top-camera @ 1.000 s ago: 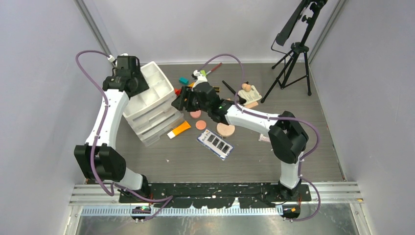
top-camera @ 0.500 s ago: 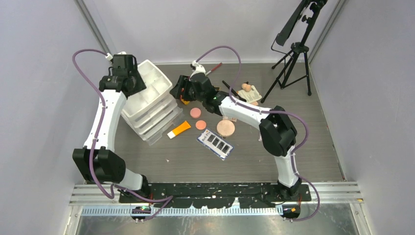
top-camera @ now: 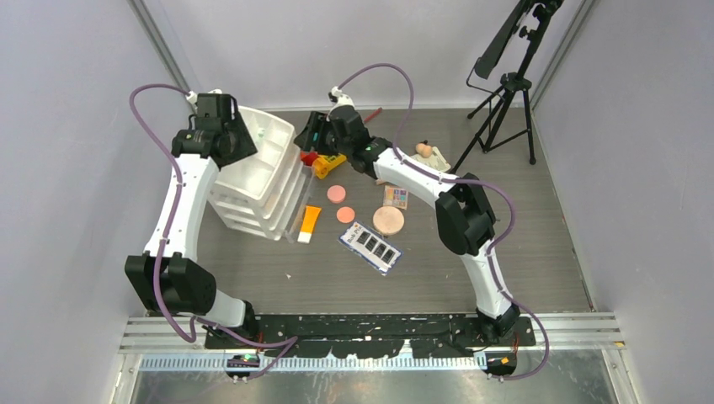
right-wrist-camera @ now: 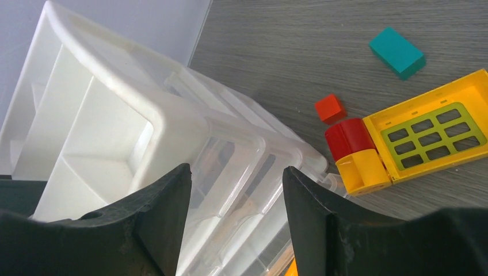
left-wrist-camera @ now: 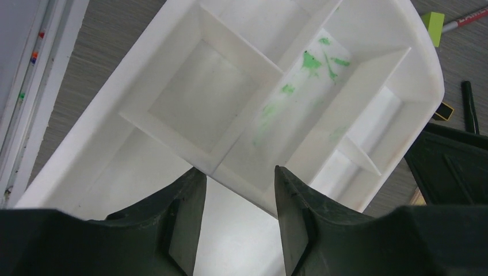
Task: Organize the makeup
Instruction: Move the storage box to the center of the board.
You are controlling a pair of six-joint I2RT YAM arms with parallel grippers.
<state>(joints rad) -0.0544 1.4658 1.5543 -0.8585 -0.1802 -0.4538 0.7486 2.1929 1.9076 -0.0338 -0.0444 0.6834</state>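
White plastic divided tray [top-camera: 261, 151], one compartment stained green, sits atop a stack of clear drawers [top-camera: 274, 206] at the left of the grey surface [top-camera: 337, 278]. The left end effector [left-wrist-camera: 239, 181] is above the tray, fingers spread with a divider wall between them. The right end effector [right-wrist-camera: 236, 175], also spread and holding nothing, faces the drawers' corner. Just beside that corner lie a yellow-and-red toy brick [right-wrist-camera: 414, 135], a red block [right-wrist-camera: 330, 108] and a teal block [right-wrist-camera: 397, 52]. Makeup lies loose to the right of the drawers: orange tube [top-camera: 308, 222] beside the stack; two pink compacts [top-camera: 337, 194]; peach compact [top-camera: 388, 220]; black eyeshadow palette [top-camera: 370, 247]; small coloured palette [top-camera: 395, 197]. Red pencil [left-wrist-camera: 469, 10] and black brush [left-wrist-camera: 469, 106] lie farther back. Tripod [top-camera: 509, 84] stands rear right.
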